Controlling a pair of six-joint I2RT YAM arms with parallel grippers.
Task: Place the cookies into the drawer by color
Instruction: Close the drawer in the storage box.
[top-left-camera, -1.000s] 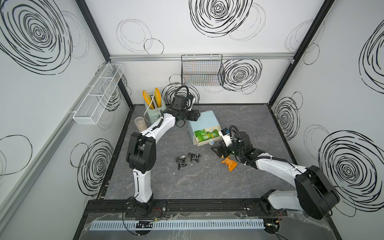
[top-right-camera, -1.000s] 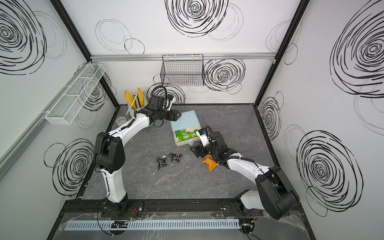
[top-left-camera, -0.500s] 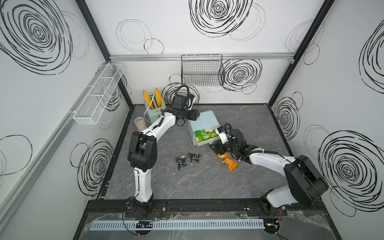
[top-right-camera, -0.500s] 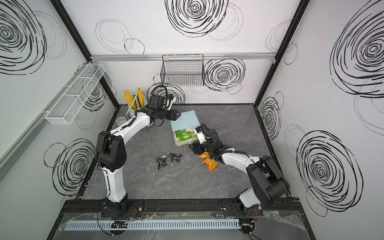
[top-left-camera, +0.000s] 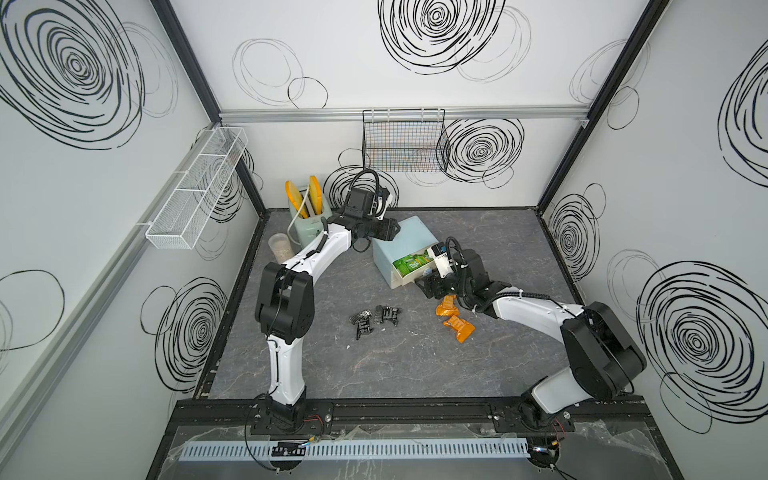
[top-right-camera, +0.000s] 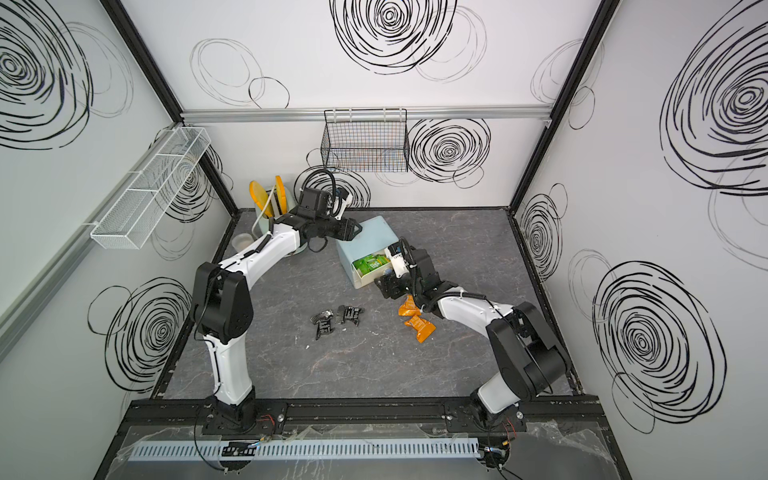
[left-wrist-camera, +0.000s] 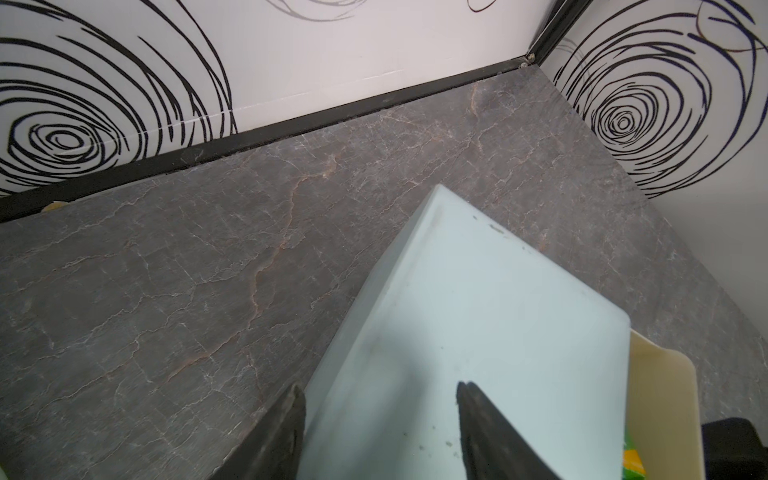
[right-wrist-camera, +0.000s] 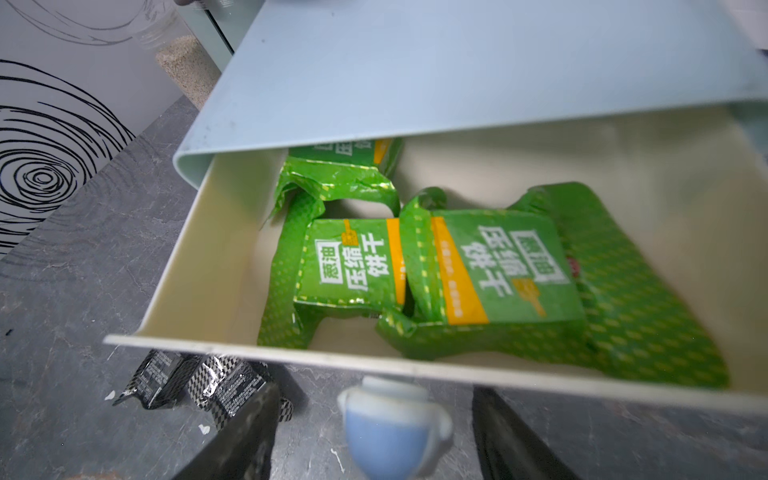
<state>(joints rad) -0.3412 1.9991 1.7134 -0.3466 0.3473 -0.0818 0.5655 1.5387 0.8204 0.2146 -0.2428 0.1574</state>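
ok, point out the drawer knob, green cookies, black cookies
drawer knob (right-wrist-camera: 392, 419): right wrist view, round front
green cookies (right-wrist-camera: 505, 270): right wrist view, one packet's printed face
black cookies (top-left-camera: 388, 314): a top view, one packet's middle

2 top views: bright, even overhead light, soft faint shadows under arms on table (top-left-camera: 374, 374); wide-angle bend twd frame edges, wall posts splay out. Right wrist view: drawer knob (right-wrist-camera: 392, 424) & right gripper (right-wrist-camera: 372, 388) out of focus, green cookies (right-wrist-camera: 490, 270) slightly smeared, mild foil sheen. Left wrist view sharp; left gripper (left-wrist-camera: 379, 385) soft.
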